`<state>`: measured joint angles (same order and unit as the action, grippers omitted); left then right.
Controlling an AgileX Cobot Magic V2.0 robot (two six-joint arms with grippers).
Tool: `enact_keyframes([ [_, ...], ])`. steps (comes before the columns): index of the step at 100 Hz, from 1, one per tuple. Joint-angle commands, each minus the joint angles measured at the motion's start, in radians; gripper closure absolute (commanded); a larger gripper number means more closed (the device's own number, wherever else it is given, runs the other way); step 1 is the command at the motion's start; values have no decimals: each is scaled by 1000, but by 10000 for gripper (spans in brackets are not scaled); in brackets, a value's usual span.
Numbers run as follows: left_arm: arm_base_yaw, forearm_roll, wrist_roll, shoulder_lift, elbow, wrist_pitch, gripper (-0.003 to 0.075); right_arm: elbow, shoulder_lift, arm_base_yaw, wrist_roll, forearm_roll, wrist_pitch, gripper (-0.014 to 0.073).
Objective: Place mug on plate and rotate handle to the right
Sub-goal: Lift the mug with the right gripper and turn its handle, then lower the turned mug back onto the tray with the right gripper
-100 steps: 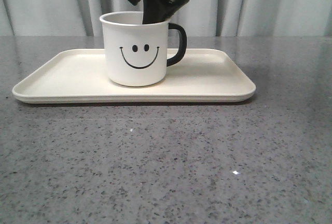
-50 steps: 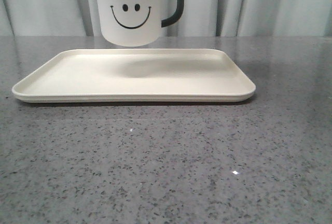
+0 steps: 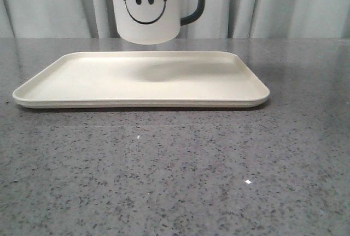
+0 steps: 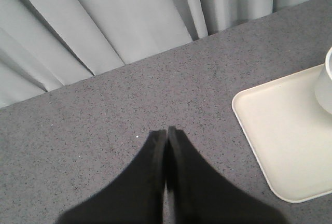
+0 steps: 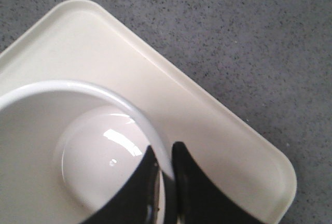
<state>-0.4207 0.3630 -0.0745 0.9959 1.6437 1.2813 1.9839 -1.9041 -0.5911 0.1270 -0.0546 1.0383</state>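
The white mug (image 3: pixel 146 7) with the black smiley face hangs in the air above the cream plate (image 3: pixel 82 77), its black handle (image 3: pixel 196 0) pointing right. My right gripper (image 5: pixel 165 154) is shut on the mug's rim (image 5: pixel 93 89), one finger inside and one outside; it is out of the front view. The plate also shows below the mug in the right wrist view (image 5: pixel 207 125). My left gripper (image 4: pixel 166 133) is shut and empty over the bare table, left of the plate's end (image 4: pixel 280 130). A bit of the mug (image 4: pixel 324 86) shows at that view's edge.
The grey speckled table (image 3: pixel 175 170) runs wide in front of the plate. Pale curtains (image 3: pixel 273 1) hang behind the table's far edge.
The mug stood on the plate earlier. It has been lifted off and has since shifted a little to the right, staying in the air.
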Motion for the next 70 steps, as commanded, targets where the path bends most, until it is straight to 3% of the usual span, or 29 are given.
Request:
enact_keyframes([
  [1,-6,11,-11,-8,20,-22,740,35,57,7,-4,34,-25,709],
  [70,-6,11,-11,-8,20,-22,740,31,-6,7,-72,35,-42,709],
])
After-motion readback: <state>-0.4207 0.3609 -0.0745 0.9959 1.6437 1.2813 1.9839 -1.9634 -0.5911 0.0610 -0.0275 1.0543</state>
